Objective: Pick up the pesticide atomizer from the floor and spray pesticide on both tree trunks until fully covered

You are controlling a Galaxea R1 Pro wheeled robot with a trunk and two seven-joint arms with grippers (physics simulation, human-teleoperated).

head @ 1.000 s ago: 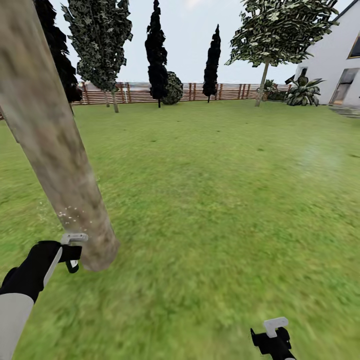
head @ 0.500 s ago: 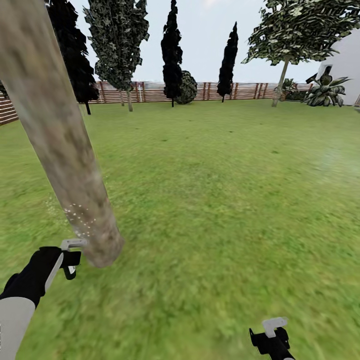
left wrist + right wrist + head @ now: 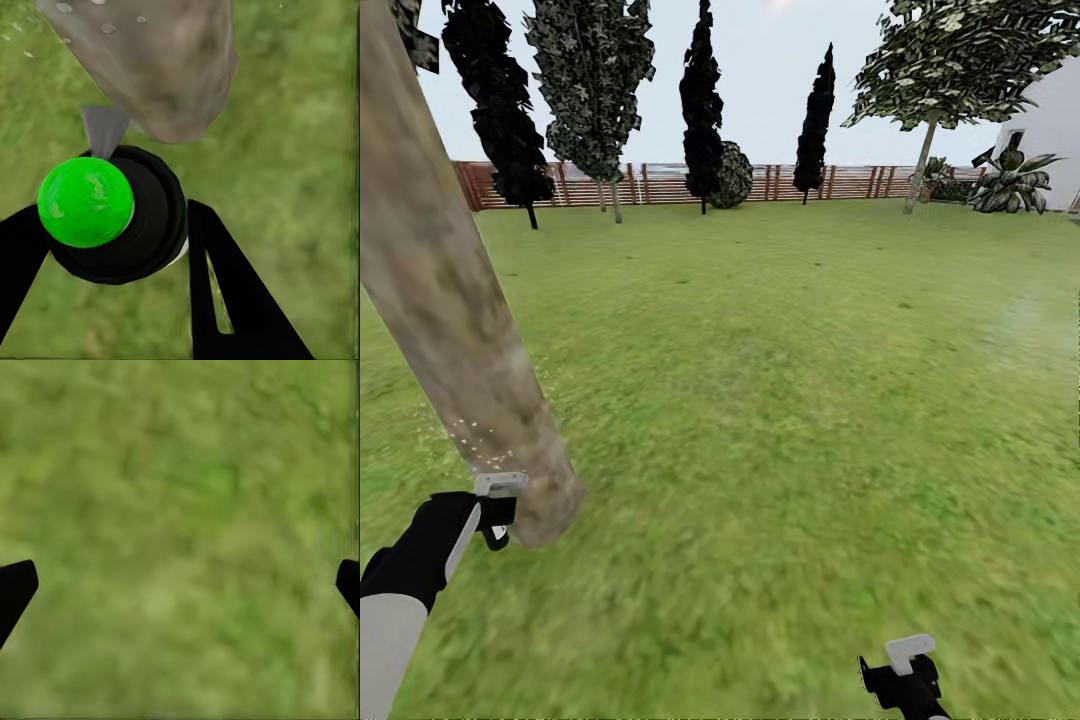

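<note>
In the left wrist view my left gripper (image 3: 112, 251) is shut on the pesticide atomizer (image 3: 146, 225), a round black bottle whose top (image 3: 85, 201) renders bright green here. Its grey nozzle (image 3: 103, 129) points at the foot of the near tree trunk (image 3: 161, 67). From the head view, that pale mottled trunk (image 3: 445, 290) leans across the left side. Whitish specks (image 3: 475, 440) dot it just above my left gripper (image 3: 498, 508). A second pale-trunked tree (image 3: 920, 160) stands far off at the right by the fence. My right gripper (image 3: 905, 668) hangs open and empty over the grass (image 3: 180, 540).
The lawn (image 3: 790, 400) stretches wide to the brown slat fence (image 3: 840, 182). Dark conifers (image 3: 702, 110) and a leafy tree (image 3: 595, 90) line the fence. A white house corner (image 3: 1055, 120) and a broad-leaved plant (image 3: 1010, 185) sit at the far right.
The head view has swung, so the background has slid right and more fence shows at the left. The near trunk now sits further left. My left gripper stays at its foot.
</note>
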